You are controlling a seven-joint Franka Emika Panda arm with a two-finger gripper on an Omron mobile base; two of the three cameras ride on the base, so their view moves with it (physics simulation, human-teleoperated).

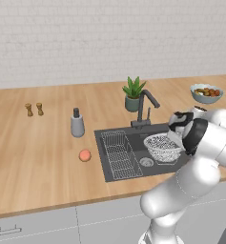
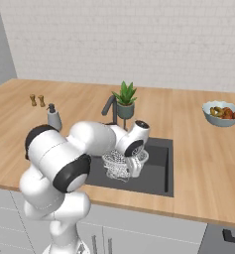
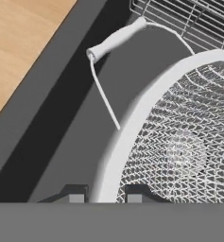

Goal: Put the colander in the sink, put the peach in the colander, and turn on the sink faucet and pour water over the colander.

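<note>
Colander [image 1: 162, 147], a white-silver round mesh bowl, is seen inside the dark grey rectangular sink [image 1: 106, 157], in its right half, beside the rectangular wire rack [image 1: 120, 155] that fills the left half. From the left base view the round steel drain [image 1: 146, 162] is visible at about 7 o'clock of the colander; from the right base view it is hidden behind the white arm. The gripper [image 3: 102, 198] is clamped on the colander's white rim, which passes between the two dark finger tips in the hand view; that view also shows the colander's white wire handle [image 3: 114, 39] stretched toward the sink wall at the upper left. The small round orange-pink peach [image 1: 85, 155] lies on the wooden desk [image 1: 33, 152], near the sink's left edge at 9 o'clock; it is covered by the arm in the right base view. The tall slim dark grey faucet [image 1: 145, 105] stands behind the sink at 12 o'clock. A grey soap dispenser bottle [image 1: 77, 123], a green potted plant [image 1: 133, 93], two small brown shakers [image 1: 34, 109] and a grey-blue bowl of brown and orange food [image 2: 222, 113] stand on the desk.
</note>
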